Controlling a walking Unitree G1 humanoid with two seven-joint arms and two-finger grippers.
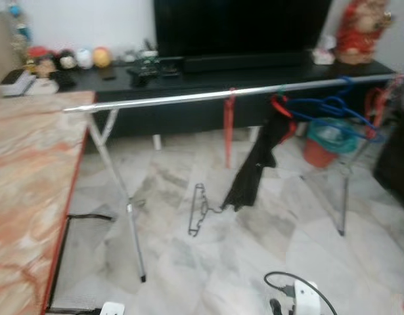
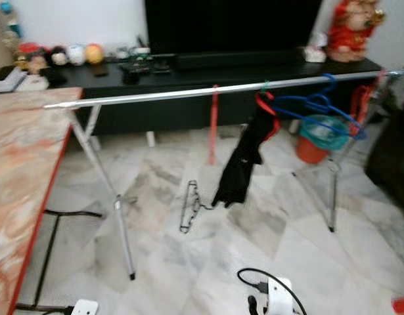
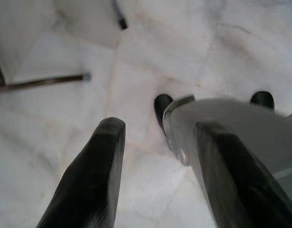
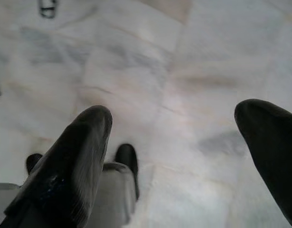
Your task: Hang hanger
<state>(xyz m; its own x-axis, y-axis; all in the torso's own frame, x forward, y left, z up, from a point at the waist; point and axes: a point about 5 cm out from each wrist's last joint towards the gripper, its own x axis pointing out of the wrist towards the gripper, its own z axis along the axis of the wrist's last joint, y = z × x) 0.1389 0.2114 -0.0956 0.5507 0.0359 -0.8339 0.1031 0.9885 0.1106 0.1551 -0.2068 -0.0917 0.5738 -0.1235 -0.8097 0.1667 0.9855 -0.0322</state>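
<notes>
Both arms hang over the marble floor: the left tool and the right tool have fingers spread, holding nothing. Further away, a dark hanger lies on the floor below the silver rail, beside a hanging black garment.

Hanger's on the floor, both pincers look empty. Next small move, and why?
Probably step forward toward the black hanger and crouch. It lies flat on the marble floor beneath the drying rack rail, beside the trailing black garment. The left pincer and right pincer both hang open over bare tiles.
</notes>
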